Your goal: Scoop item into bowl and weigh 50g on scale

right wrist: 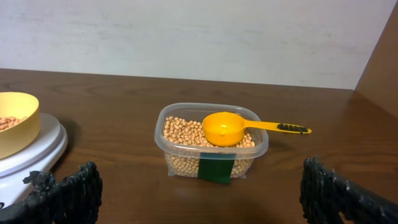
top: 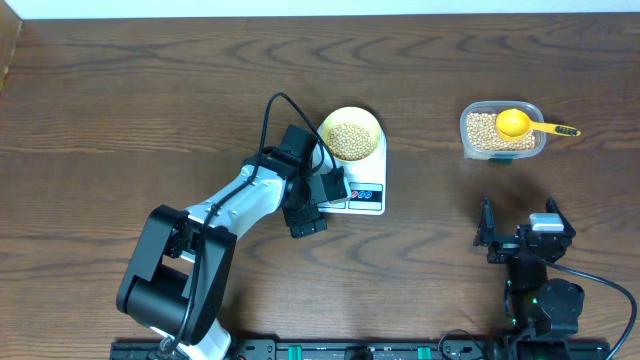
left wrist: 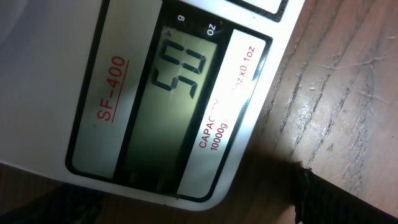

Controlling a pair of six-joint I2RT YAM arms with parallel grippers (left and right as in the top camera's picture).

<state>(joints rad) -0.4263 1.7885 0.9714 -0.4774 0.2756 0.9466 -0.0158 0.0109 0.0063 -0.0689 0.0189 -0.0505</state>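
The white scale (top: pixel 374 203) stands mid-table with the pale yellow bowl (top: pixel 375 126) on it, and the bowl holds tan beans (top: pixel 349 139). My left gripper (top: pixel 318 200) is open and empty, low at the scale's front left corner. In the left wrist view the gripper (left wrist: pixel 193 202) hovers close over the scale's grey display (left wrist: pixel 168 106), which reads 50. My right gripper (top: pixel 521 233) is open and empty, resting near the front right. In the right wrist view the gripper (right wrist: pixel 199 199) faces the tub, with the bowl (right wrist: pixel 18 127) and scale (right wrist: pixel 43 146) at the left.
A clear plastic tub (top: pixel 468 135) of beans stands at the back right, with a bright yellow scoop (top: pixel 514 123) lying in it, handle pointing right. In the right wrist view the tub (right wrist: pixel 214 163) and scoop (right wrist: pixel 224 129) sit ahead of the fingers.
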